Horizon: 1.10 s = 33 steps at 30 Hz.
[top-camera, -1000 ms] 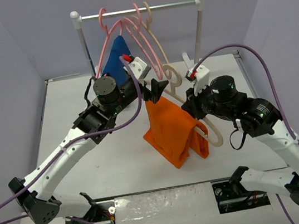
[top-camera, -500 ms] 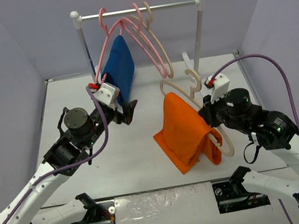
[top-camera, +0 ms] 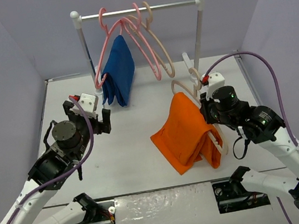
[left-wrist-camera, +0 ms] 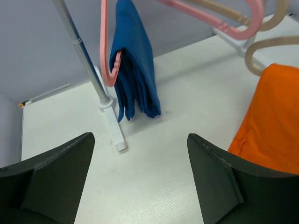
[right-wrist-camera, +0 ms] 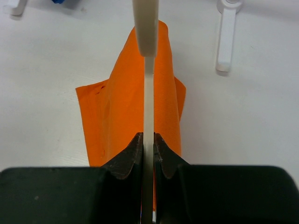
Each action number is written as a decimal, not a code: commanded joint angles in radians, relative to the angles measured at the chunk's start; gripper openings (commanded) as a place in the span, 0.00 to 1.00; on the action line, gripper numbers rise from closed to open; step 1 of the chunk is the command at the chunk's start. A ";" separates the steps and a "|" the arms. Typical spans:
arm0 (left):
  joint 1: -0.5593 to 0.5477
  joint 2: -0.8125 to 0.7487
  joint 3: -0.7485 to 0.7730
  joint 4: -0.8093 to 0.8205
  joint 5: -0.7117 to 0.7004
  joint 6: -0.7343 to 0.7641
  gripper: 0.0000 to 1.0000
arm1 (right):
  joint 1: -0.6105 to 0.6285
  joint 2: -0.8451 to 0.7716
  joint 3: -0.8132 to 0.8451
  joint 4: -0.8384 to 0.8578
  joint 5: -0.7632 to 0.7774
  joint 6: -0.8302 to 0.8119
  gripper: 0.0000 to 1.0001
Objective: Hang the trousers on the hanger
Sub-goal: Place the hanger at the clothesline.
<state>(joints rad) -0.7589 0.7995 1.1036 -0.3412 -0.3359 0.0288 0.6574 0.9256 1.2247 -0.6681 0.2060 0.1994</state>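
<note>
The right end effector is clenched on the hanger, holding it edge-up so the trousers stay draped over its bar above the desk. The left end effector is released and empty, well apart, likely keeping clear.

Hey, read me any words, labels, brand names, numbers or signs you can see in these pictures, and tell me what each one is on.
None: no readable text in any view.
The orange trousers, the cream-beige hanger, the dark blue garment and the clothes rail are all plain.
Any marking on the left arm or the right arm is too small to read.
</note>
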 commanded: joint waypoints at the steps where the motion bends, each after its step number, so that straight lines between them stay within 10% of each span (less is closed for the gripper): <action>1: 0.069 0.007 -0.025 0.009 -0.007 -0.012 0.78 | -0.067 0.031 0.041 0.143 0.068 -0.018 0.00; 33: 0.440 -0.190 -0.316 0.023 0.080 -0.072 0.85 | -0.347 0.604 0.677 0.603 -0.256 -0.188 0.00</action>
<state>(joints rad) -0.3256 0.6249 0.7735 -0.3693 -0.2341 -0.0297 0.3434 1.5191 1.7939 -0.3826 -0.0355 0.0227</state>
